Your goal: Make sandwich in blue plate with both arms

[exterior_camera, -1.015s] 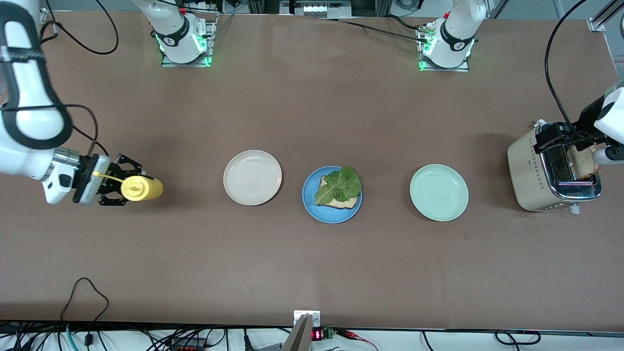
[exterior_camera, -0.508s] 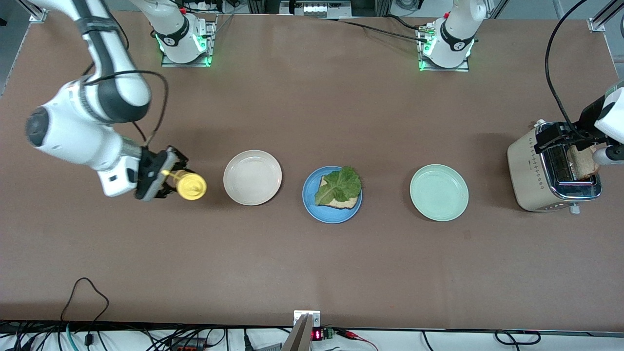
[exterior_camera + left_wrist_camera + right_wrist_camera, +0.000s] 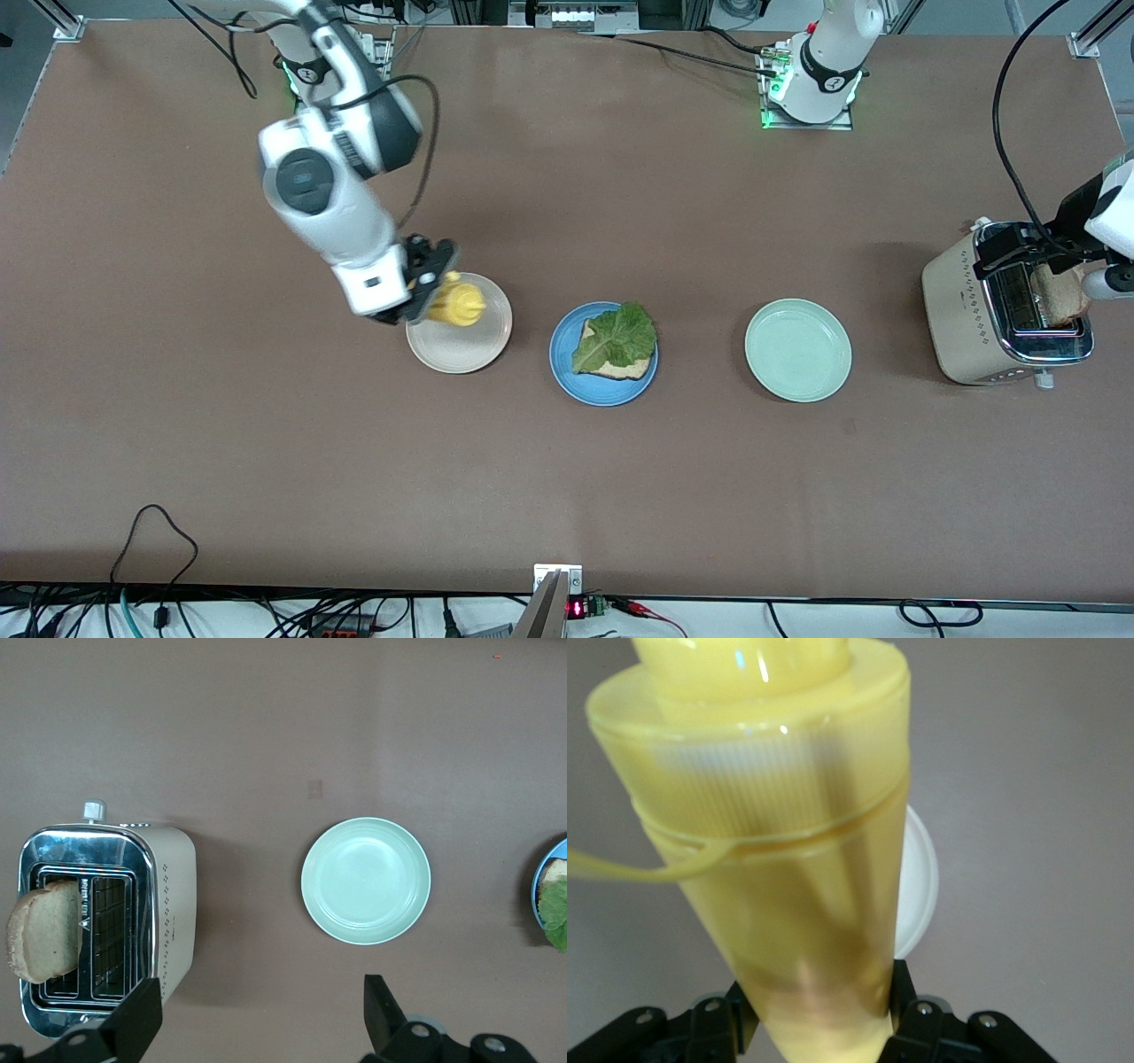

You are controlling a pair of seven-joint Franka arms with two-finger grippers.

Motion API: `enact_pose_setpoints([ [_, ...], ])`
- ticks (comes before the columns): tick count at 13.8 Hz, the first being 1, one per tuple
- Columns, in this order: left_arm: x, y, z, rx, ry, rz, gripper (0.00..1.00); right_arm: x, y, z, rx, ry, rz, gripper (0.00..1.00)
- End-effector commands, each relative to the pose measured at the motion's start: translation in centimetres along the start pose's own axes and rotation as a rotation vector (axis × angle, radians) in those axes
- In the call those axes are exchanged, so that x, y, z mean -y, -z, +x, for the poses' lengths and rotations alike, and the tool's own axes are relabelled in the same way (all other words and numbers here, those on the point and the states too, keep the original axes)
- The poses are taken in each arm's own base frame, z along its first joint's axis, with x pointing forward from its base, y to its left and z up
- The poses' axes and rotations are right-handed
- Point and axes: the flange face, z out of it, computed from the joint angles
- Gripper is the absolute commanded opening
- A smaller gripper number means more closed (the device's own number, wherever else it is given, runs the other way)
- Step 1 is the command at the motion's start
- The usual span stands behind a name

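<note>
The blue plate [image 3: 574, 383] lies mid-table and holds one bread slice [image 3: 623, 369] under a green lettuce leaf [image 3: 616, 337]. No second slice lies on it. Another bread slice [image 3: 1059, 299] stands in the toaster [image 3: 961, 310]; it also shows in the left wrist view [image 3: 44, 932]. My right gripper [image 3: 432, 285] is shut on a yellow squeeze bottle [image 3: 457, 305] and holds it tilted over the cream-white plate [image 3: 461, 354]. In the right wrist view the bottle [image 3: 780, 859] fills the frame between the jaws. My left gripper [image 3: 1019, 252] is open and empty over the toaster; its fingers [image 3: 135, 1020] stand wide apart.
A pale mint-green plate [image 3: 797, 350] lies between the blue plate and the toaster, also in the left wrist view [image 3: 366, 880]. The toaster [image 3: 164, 904] stands at the left arm's end. Cables run along the table edge nearest the camera.
My right arm has carried the yellow bottle from the right arm's end of the table to over the cream-white plate. The left arm has stayed over the toaster.
</note>
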Motion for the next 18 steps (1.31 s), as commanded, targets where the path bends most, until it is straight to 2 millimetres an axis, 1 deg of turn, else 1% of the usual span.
enact_pose_setpoints([
  [1,0.3,0.3,0.0,-0.002,0.0,-0.013,1.0,3.6,-1.7,4.5,0.038,0.02,-0.072,0.0],
  [2,0.4,0.3,0.0,-0.002,0.003,-0.014,1.0,4.9,-2.6,6.0,0.047,0.017,-0.088,0.0],
  [4,0.8,0.2,0.0,0.001,0.01,-0.014,1.0,6.6,-4.6,7.9,0.064,0.012,-0.11,0.0],
  [5,0.8,0.3,0.0,-0.001,0.01,-0.014,1.0,7.0,-5.3,8.5,0.071,0.018,-0.119,0.0],
  [8,0.8,0.3,0.0,-0.001,0.01,-0.014,1.0,7.5,-6.6,8.9,0.084,0.03,-0.112,0.0],
  [11,0.8,0.3,0.0,-0.001,0.01,-0.014,1.0,7.4,-6.8,9.0,0.083,0.032,-0.113,0.0],
  [12,0.8,0.3,0.0,-0.001,0.01,-0.014,1.0,7.1,-6.6,8.9,0.082,0.026,-0.113,0.0],
  [13,0.8,0.2,0.0,0.001,0.01,-0.014,1.0,6.5,-6.0,8.6,0.076,0.023,-0.119,0.0],
  [14,0.8,0.3,0.0,0.001,0.01,-0.014,1.0,5.1,-5.0,7.9,0.07,0.01,-0.127,0.0],
  [16,0.8,0.2,-0.1,0.007,0.009,-0.012,1.0,1.5,-1.7,5.1,0.058,0.01,-0.146,0.0],
  [17,0.8,0.2,-0.1,0.005,0.009,-0.012,1.0,-0.2,-0.5,3.0,0.054,-0.006,-0.144,0.0],
  [18,0.6,0.2,-0.1,0.005,0.005,-0.013,1.0,-1.0,0.9,1.5,0.038,-0.013,-0.128,0.0],
])
